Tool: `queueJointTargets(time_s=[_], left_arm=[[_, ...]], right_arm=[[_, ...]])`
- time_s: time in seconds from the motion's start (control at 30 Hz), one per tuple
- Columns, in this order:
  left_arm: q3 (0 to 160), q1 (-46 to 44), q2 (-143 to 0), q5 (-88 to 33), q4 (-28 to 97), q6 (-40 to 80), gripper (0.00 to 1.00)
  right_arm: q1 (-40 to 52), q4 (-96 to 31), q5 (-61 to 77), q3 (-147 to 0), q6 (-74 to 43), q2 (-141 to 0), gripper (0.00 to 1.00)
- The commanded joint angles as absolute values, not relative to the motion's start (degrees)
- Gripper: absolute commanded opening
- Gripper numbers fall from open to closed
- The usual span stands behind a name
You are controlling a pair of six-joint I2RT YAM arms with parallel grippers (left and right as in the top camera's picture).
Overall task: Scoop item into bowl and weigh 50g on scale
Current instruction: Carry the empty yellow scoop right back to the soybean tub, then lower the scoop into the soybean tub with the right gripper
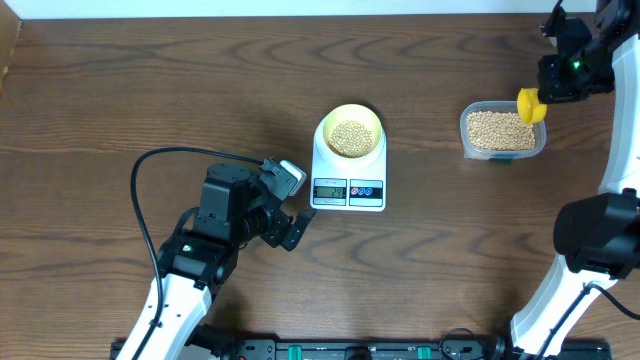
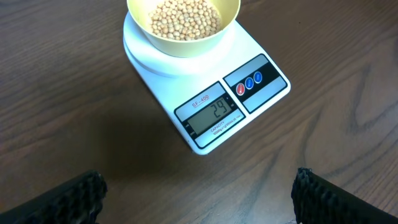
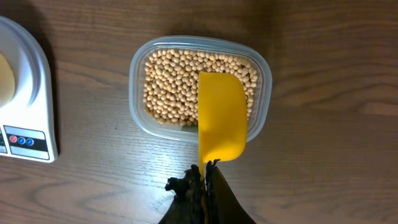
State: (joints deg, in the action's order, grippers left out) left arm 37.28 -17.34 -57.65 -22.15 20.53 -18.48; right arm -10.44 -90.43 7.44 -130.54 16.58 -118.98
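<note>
Bowl (image 1: 349,112) of beans (image 1: 350,137) sits on scale (image 1: 347,189) at mid-surface (image 1: 150,80); right fingers (image 3: 207,182) pinched on yellow spoon (image 3: 222,118), held over bean-filled clear tub (image 3: 138,81) right of scale; left fingers (image 2: 71,198) spread wide, empty, near scale's display edge.

Soft, even light from above fills all three views, focus crisp. The scale (image 2: 186,84) casts only a faint shadow toward 1 o'clock.

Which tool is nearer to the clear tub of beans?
Right. The right tool holds a yellow spoon just over the tub; the left tool sits beyond the scale, far from it.
</note>
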Motion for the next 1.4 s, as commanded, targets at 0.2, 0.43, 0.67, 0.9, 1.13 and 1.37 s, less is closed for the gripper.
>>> queueJointTargets(time_s=[0.2, 0.43, 0.67, 0.9, 1.13, 1.37], left_arm=[[37.45, -17.10, -57.71, -21.85, 20.49, -19.27, 0.98], [37.45, -17.10, -57.71, -21.82, 20.49, -19.27, 0.97], [37.45, -17.10, -57.71, -21.82, 20.47, -19.27, 0.98], [37.45, -17.10, -57.71, -21.82, 20.49, -19.27, 0.97], [37.45, -17.10, -57.71, -21.82, 20.47, -19.27, 0.98], [37.45, -17.10, -57.71, -21.82, 20.47, -19.27, 0.98]], right_arm=[[-10.37, -88.49, 6.11, -129.58, 17.39, -118.32, 0.01], [-10.28, -86.70, 6.04, -127.48, 16.53, -118.32, 0.01], [-9.37, -82.83, 4.40, -121.69, 16.12, -118.34, 0.01], [-8.60, -77.93, 1.41, -116.71, 15.73, -118.34, 0.01], [-8.58, -74.87, 3.95, -111.04, 12.40, -118.34, 0.01], [-8.60, -71.96, 16.84, -107.20, 12.19, -118.34, 0.01]])
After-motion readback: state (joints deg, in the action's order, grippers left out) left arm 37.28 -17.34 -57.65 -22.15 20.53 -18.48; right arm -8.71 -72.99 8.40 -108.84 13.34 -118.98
